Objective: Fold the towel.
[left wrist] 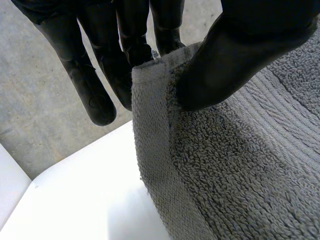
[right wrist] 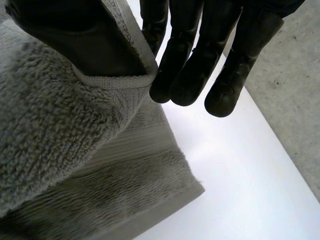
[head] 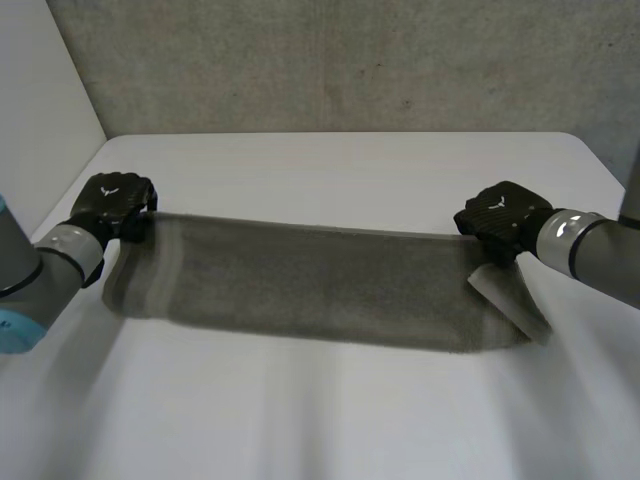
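A grey towel (head: 320, 285) is stretched between my two hands, lifted at its far edge and hanging down to the white table (head: 340, 170). My left hand (head: 115, 205) holds the towel's far left corner. In the left wrist view its thumb (left wrist: 235, 55) presses the towel's corner (left wrist: 155, 80) against its fingers (left wrist: 135, 40). My right hand (head: 505, 220) holds the far right corner. The right wrist view has its thumb (right wrist: 75, 40) pinching the towel's hem (right wrist: 115, 82) against its fingers (right wrist: 185, 65). The towel's lower right corner (head: 510, 300) folds over, showing a paler side.
A grey concrete wall (head: 340, 60) stands behind the table's far edge. A white panel (head: 40, 110) rises at the left. Bare tabletop lies in front of the towel (head: 320, 420) and behind it.
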You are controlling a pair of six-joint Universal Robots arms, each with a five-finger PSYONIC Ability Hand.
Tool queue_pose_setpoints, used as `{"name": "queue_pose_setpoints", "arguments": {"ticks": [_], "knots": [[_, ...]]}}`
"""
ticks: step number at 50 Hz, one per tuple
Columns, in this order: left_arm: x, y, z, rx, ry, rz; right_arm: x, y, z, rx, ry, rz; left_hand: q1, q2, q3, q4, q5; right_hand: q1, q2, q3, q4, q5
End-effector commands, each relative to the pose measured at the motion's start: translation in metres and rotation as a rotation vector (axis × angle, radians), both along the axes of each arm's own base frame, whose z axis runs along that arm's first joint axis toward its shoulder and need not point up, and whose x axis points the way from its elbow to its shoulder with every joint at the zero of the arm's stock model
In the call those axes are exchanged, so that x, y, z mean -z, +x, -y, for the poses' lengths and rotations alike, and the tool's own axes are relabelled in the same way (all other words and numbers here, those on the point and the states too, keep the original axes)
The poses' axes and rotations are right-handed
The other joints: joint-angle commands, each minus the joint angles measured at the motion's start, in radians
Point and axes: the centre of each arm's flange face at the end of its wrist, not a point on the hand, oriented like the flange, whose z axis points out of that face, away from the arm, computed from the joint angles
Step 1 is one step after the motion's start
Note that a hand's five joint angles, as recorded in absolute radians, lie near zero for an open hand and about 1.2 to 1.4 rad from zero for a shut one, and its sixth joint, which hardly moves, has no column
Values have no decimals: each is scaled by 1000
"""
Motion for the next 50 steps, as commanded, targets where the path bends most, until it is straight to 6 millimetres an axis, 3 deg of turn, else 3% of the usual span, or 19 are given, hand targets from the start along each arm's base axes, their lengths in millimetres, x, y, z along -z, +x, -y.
{"name": "queue_pose_setpoints", "arguments": {"ticks": [1,11,21,22,23,24,25,26,29,32,34,35,37,41,45,48,50], "knots": [[8,-5,21,-36,-10,8,16,8,27,9,-65,3,85,51,46,36,69,71,62,76,58,39],[24,-25,35,-8,11,10,39,18,45,12,-66,-14,85,51,46,36,69,71,62,76,58,39],[34,-24,49,-82,-1,23,52,23,60,21,-97,-19,51,16,11,1,34,71,62,76,58,39],[34,-24,49,-82,-1,23,54,23,61,24,-103,-19,50,16,11,1,34,-53,-61,-48,-66,-85],[37,-23,50,-91,5,25,55,23,62,28,-109,-20,-130,-164,-169,-179,-146,-366,-374,-360,-378,-397],[37,-23,50,-98,8,26,55,23,62,28,-109,-20,-353,-387,-392,-402,-369,-369,-377,-363,-381,-400],[37,-23,50,-98,8,26,56,23,63,36,-114,-20,-355,-389,-394,-404,-371,-767,-775,-761,-780,-798],[37,-23,50,-99,16,26,56,22,64,43,-118,-21,-558,-593,-598,-608,-575,-1151,-1159,-1145,-1164,-1183],[35,-22,48,-105,23,29,56,22,65,52,-126,-23,-642,-677,-682,-692,-659,-1151,-1159,-1145,-1164,-1183],[31,-21,47,-124,25,30,48,22,68,65,-158,-8,-666,-701,-705,-715,-682,-1151,-1159,-1145,-1164,-1183],[27,-19,47,-137,20,31,29,24,73,73,-236,31,-666,-701,-706,-715,-682,-1151,-1159,-1145,-1164,-1183],[21,-18,47,-151,11,31,29,24,73,73,-237,31,-666,-701,-706,-715,-682,-1151,-1159,-1145,-1164,-1183],[16,-16,47,-162,4,29,5,25,76,90,-318,101,-666,-701,-706,-715,-682,-1151,-1159,-1145,-1164,-1183],[4,-16,44,-172,-10,23,-19,23,74,115,-353,188,-666,-701,-706,-715,-682,-1151,-1159,-1145,-1164,-1183],[-10,-13,29,-176,-1,20,-48,14,58,153,-326,286,-666,-701,-706,-715,-682,-1151,-1159,-1145,-1164,-1183],[-18,-13,14,-168,7,21,-55,10,48,165,-306,311,-666,-701,-706,-715,-682,-1151,-1159,-1145,-1164,-1183],[-22,-12,7,-165,10,20,-64,4,27,184,-249,358,-666,-701,-706,-715,-682,-1151,-1159,-1145,-1164,-1183]]}}
